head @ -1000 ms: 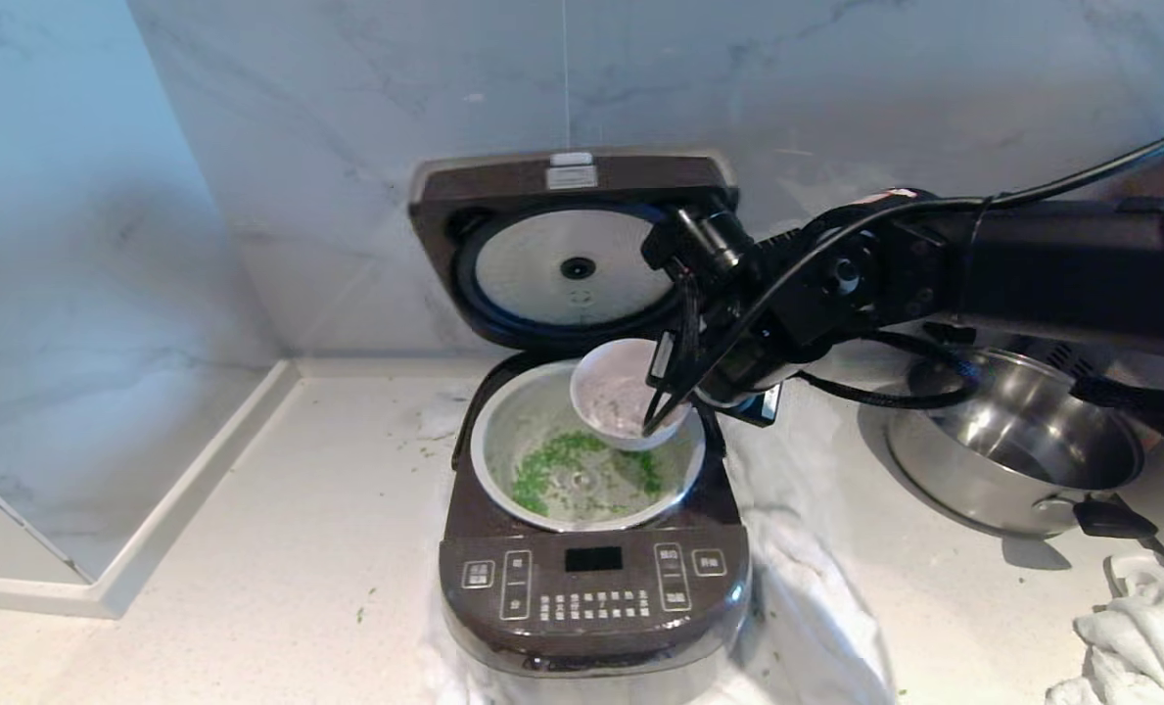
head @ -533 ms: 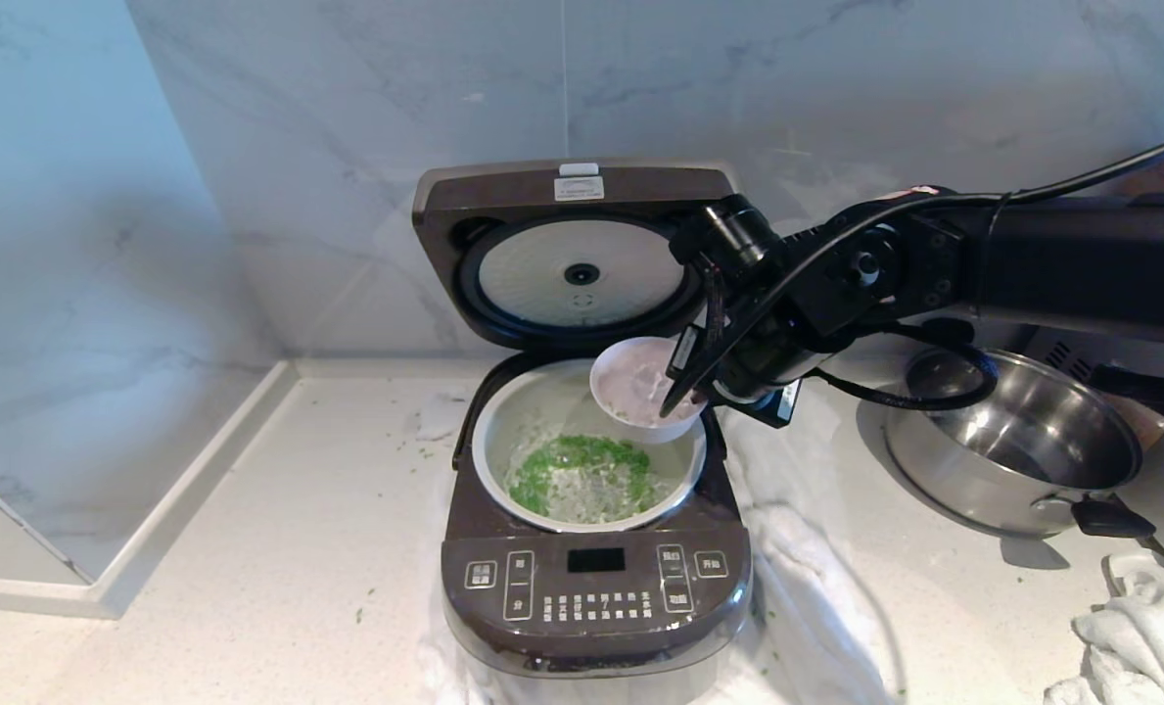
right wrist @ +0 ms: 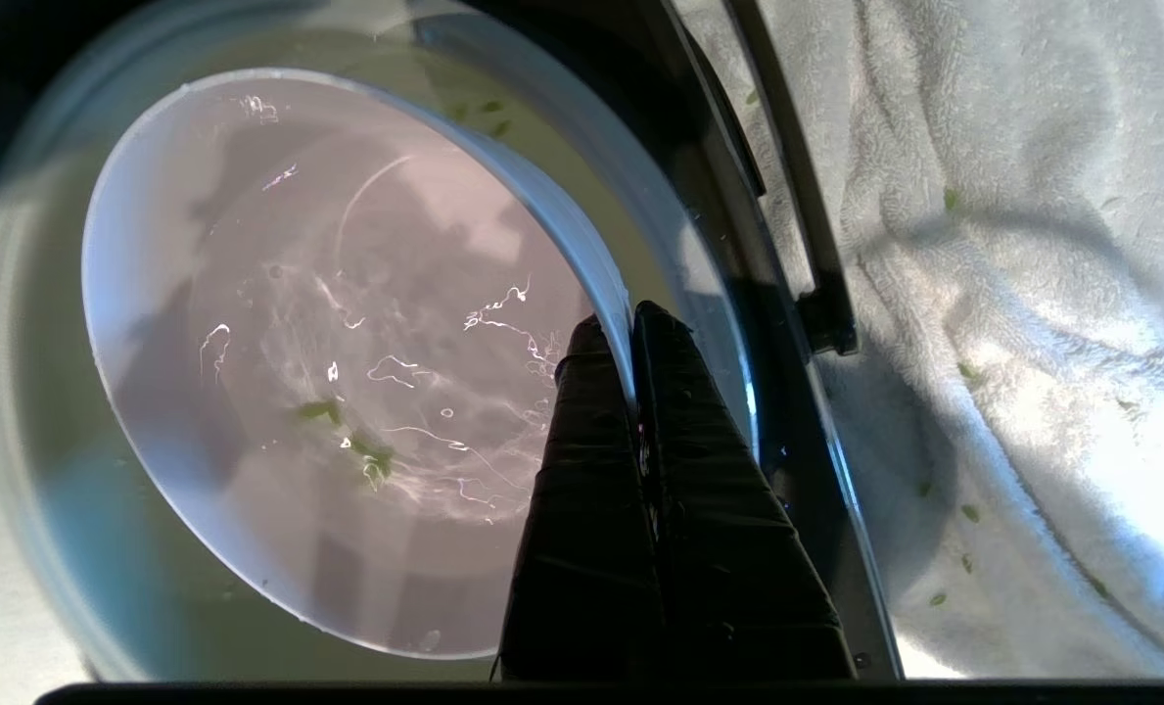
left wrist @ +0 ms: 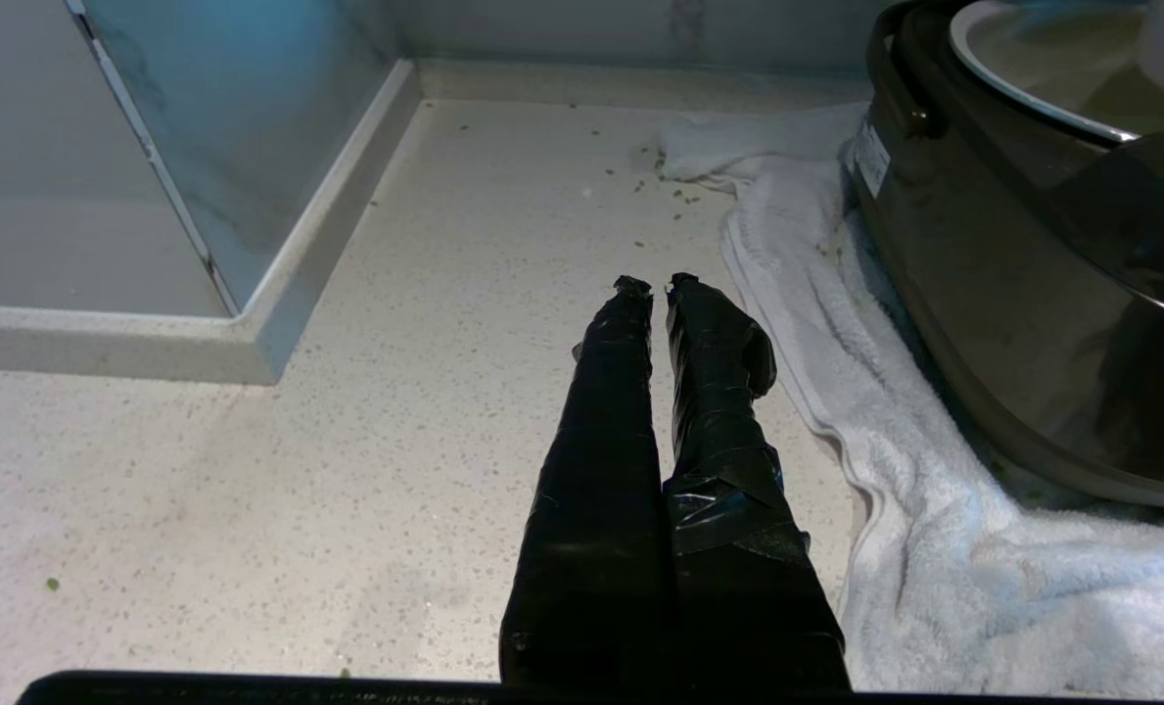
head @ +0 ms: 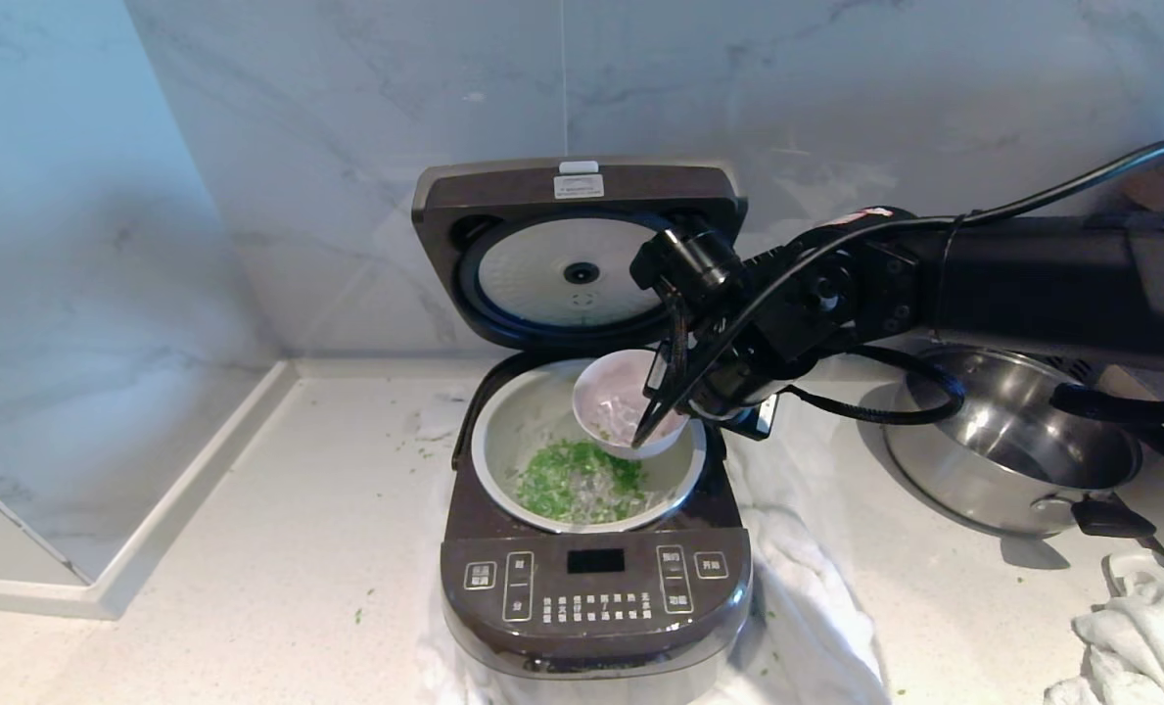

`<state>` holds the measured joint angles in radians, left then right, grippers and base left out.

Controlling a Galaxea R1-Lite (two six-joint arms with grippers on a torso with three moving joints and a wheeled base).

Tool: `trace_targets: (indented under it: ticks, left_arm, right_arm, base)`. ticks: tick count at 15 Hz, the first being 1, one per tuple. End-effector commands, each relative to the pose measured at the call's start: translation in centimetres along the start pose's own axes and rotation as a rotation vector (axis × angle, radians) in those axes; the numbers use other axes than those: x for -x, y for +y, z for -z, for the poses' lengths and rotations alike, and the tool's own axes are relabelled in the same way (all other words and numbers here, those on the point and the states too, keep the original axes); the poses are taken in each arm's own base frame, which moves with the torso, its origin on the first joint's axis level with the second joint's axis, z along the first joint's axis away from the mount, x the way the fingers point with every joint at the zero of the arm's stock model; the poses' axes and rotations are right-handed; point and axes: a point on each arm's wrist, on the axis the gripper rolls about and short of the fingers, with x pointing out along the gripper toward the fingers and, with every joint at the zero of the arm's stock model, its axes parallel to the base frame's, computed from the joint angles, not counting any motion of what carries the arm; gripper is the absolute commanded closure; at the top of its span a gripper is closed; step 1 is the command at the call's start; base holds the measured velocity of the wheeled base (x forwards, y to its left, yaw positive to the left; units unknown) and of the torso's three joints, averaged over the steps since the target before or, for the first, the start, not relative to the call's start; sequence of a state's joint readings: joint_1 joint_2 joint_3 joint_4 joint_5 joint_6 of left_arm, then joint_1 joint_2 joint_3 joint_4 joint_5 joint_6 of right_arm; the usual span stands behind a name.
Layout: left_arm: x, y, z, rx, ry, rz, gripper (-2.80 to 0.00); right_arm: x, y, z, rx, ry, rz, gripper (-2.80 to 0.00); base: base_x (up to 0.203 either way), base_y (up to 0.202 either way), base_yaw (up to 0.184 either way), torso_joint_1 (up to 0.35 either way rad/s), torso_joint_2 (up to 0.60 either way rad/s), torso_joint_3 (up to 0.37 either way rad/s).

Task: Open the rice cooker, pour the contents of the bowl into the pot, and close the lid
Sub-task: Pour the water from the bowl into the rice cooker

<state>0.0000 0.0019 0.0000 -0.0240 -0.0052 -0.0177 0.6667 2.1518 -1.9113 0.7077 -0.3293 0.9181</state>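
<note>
Over the open pot (head: 503, 441), at about its 1 o'clock edge in the head view, the bowl (head: 613, 411) hangs tilted, mouth turned toward the camera. The right gripper (head: 652, 423) pinches the bowl's rim: the right wrist view shows one finger (right wrist: 582, 460) inside the wall and the other outside, closed tight on it. That view also shows the bowl nearly empty, with a wet film and a few green flecks (right wrist: 366, 455) clinging inside; the head view cannot resolve these. The contents (head: 572, 482) lie as a green heap on the pot floor, toward 6 o'clock of the bowl. The lid (head: 503, 196) stands upright behind the pot at 12 o'clock, its perforated plate facing forward; the right arm covers its lower right corner. The rice cooker (head: 591, 587) sits on a white towel (head: 816, 607), its base cut off by the frame edge. Stray green bits dot the counter (head: 249, 548) at 9 o'clock of the cooker.

The left gripper (left wrist: 652, 286), seen only in its own wrist view, hovers above the counter beside the towel, fingers pressed together and holding nothing. A steel pan (head: 1022, 450) stands at 3 o'clock of the cooker, partly hidden by the arm.
</note>
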Motion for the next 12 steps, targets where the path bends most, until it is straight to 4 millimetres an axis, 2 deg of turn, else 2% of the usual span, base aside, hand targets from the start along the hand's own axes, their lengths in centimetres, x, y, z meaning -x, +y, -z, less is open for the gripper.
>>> trace_targets:
  ticks: [1, 4, 12]
  left_arm:
    - [-0.1, 0.0, 0.2, 0.001, 0.007, 0.0, 0.0]
    - [-0.1, 0.0, 0.2, 0.001, 0.007, -0.001, 0.0]
    - [-0.1, 0.0, 0.2, 0.001, 0.005, 0.001, 0.0]
  right_arm:
    - [-0.6, 0.1, 0.4, 0.014, -0.006, 0.026, 0.0]
    - [-0.9, 0.2, 0.7, 0.051, -0.049, 0.07, 0.0]
    - [0.2, 1.5, 1.8, 0.127, -0.135, 0.09, 0.0]
  base:
    - [0.0, 0.0, 0.0, 0.0, 0.0, 0.0]
    - [0.0, 0.0, 0.0, 0.0, 0.0, 0.0]
    - [0.0, 0.0, 0.0, 0.0, 0.0, 0.0]
